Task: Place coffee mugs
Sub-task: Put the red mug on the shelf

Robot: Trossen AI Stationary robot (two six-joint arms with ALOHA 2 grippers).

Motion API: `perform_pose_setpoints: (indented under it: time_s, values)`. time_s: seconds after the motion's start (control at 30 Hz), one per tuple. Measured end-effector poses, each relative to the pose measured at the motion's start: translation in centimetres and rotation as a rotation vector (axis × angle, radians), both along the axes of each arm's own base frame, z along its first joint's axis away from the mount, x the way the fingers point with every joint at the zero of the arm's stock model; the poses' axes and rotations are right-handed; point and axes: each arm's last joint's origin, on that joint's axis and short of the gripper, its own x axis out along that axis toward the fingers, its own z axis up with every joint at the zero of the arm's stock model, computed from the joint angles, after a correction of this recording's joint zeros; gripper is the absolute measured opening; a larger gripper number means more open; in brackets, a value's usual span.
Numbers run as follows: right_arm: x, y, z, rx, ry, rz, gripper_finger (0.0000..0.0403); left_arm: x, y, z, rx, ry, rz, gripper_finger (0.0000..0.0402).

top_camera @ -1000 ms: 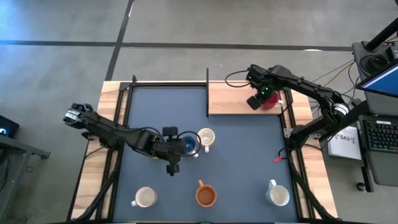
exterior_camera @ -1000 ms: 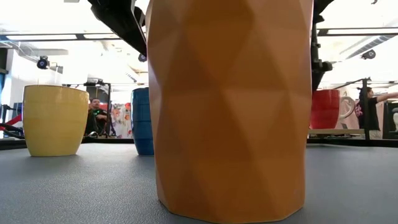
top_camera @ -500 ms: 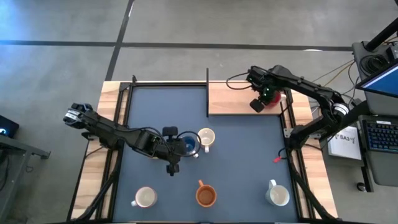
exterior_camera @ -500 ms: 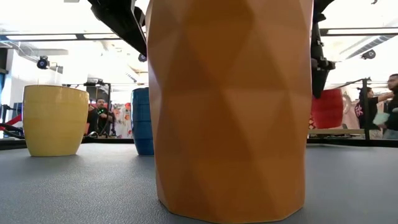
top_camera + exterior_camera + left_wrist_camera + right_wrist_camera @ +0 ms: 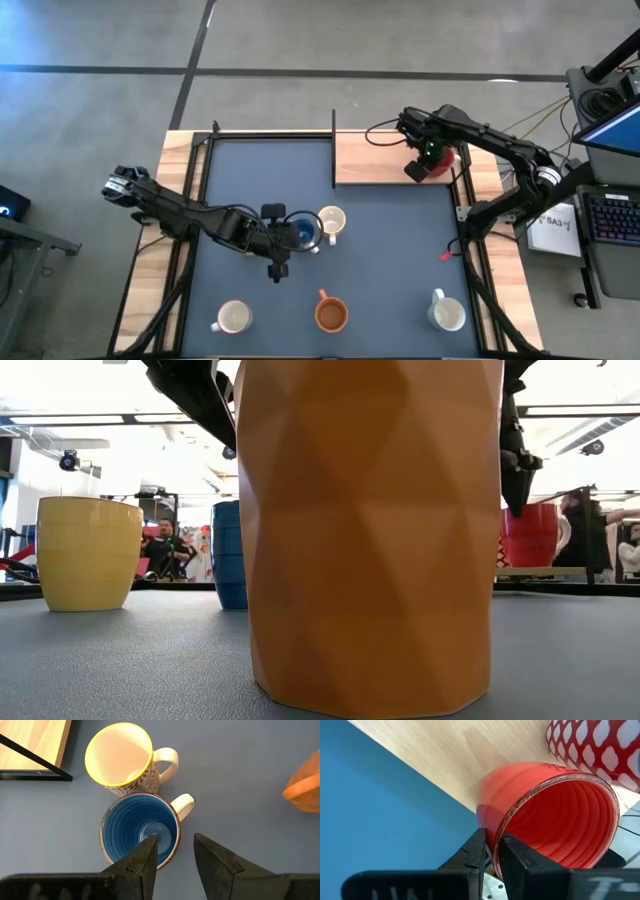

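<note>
From above, the left arm reaches from the table's left edge toward the middle of the dark mat, its left gripper over the blue mug, which stands touching the yellow-rimmed mug. The right arm bends in from the right side, its right gripper over the red mug on the wooden board at the far right corner. A white mug, an orange-brown mug and another white mug stand along the near edge.

At table height, the orange-brown mug fills the middle, with a plain yellow mug and the blue mug behind on the left, the left arm's dark links hanging above them. On the right, the right gripper points down at the red mug. People show in the room behind.

In the left wrist view, the fingers stand apart, one over the blue mug's opening and one past its rim.

In the right wrist view, the fingers are clamped on the rim of the red mug, which tilts over the board, beside a red-and-white patterned mug.

The writing on the white box by the keyboard reads roughly 'SA3'.
</note>
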Motion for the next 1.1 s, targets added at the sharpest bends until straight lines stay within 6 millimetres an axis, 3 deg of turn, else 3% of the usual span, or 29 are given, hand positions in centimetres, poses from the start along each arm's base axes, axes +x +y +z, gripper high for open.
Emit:
perform_pose_setpoints:
  time_s: [0.67, 1.1]
  values:
    - [-0.7, 0.4, 0.1, 0.011, 0.094, -0.009, 0.0038, 0.0, 0.0, 0.0, 0.0, 0.0, 0.0, 0.011]
    - [-1.7, 1.6, 4.3, -0.107, -0.058, -0.031, 0.0038, 0.3, -0.1, 0.2, -0.014, -0.038, 0.001, 0.011]
